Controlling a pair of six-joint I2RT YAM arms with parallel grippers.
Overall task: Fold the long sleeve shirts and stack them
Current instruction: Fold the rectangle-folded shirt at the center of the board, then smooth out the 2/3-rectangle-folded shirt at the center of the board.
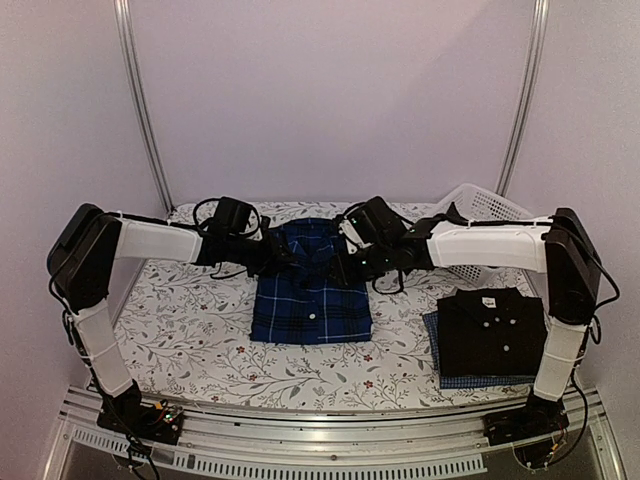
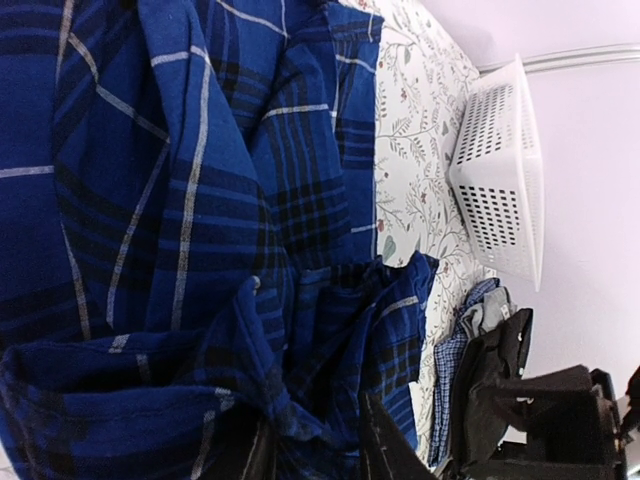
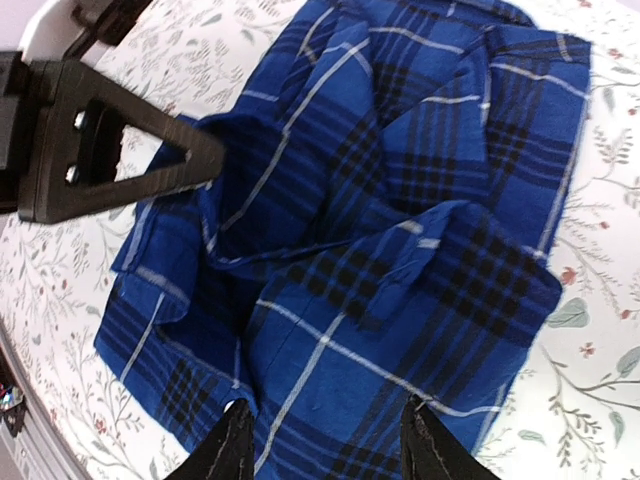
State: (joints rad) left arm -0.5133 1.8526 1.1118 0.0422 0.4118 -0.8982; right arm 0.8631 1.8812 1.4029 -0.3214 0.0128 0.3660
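Across the middle of the top view, table (image 1: 180,320): covered in a pale cloth printed with leafy sprigs; it carries all three shirts and the basket.
plaid shirt (image 1: 310,300): dark blue with thin white lines, lying at the centre of the table. The lower part is folded into a neat rectangle with white buttons showing. The collar end, toward the top of the frame, is rumpled and lies between the two grippers.
black shirt (image 1: 490,330): folded, collar up, white buttons visible, at the lower right of the table. It rests on top of the check shirt.
basket (image 1: 480,205): white plastic lattice, at the upper right corner of the table, behind the right arm.
check shirt (image 1: 480,381): fine blue check, folded under the black shirt; only its left and lower edges show.
left gripper (image 2: 315,450): at the upper left of the plaid shirt, fingers part open around a gathered bunch of its cloth.
right gripper (image 3: 330,445): at the upper right of the plaid shirt, fingers spread apart with flat cloth lying between them, nothing clamped.
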